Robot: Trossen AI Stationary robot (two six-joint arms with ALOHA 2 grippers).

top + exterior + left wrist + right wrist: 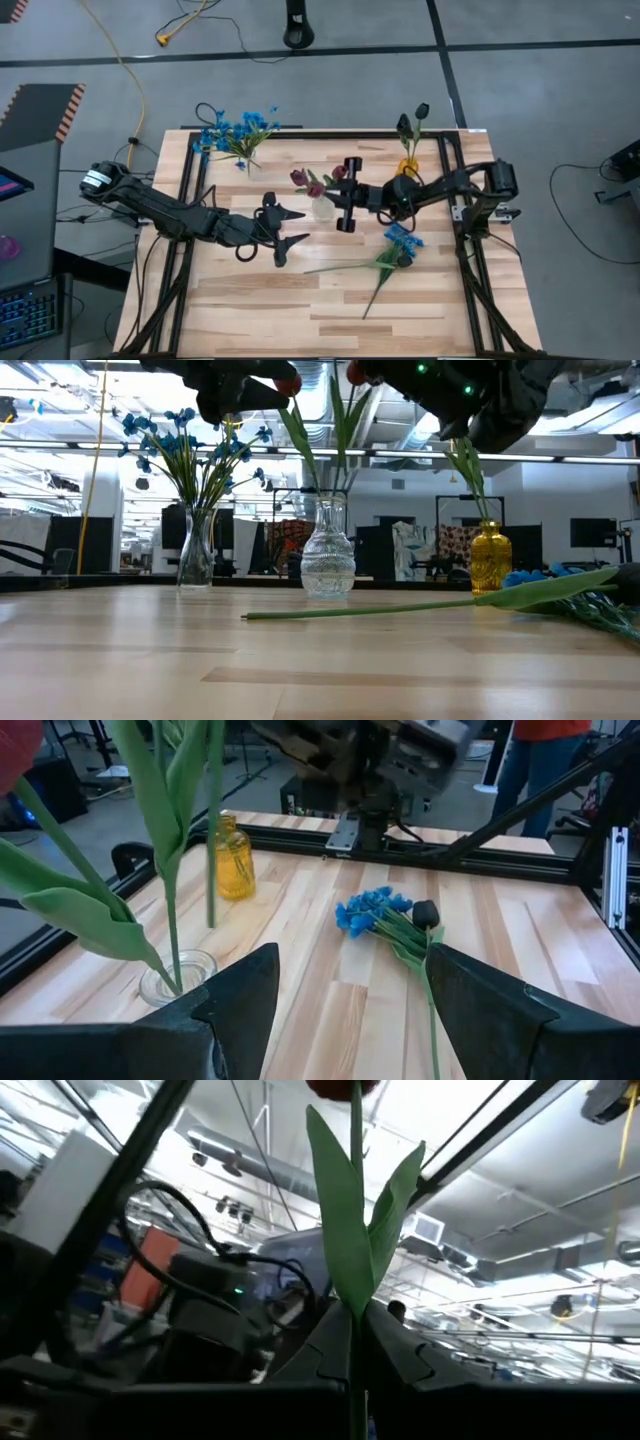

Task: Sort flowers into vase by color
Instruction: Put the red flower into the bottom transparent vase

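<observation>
The right gripper (345,195) hangs over the middle of the desk (250,300), its fingers pinched onto the green stem of a dark red rosebud (345,1088), which stands upright between them, leaves fanning out just above the fingertips. Directly below and beside this gripper sits the clear glass vase (328,565), already holding red rosebuds (312,182). The left gripper (285,232) hovers just to the vase's other side, its jaws spread wide and empty. Beyond the right gripper, toward the desk's far right corner, the yellow vase (490,557) holds near-black buds (412,120). In the far left corner, well away from both grippers, a clear vase (196,550) carries blue flowers (235,130). On the desk near the right gripper lie a blue sprig (403,238) and a dark bud (426,912) with long green stems.
</observation>
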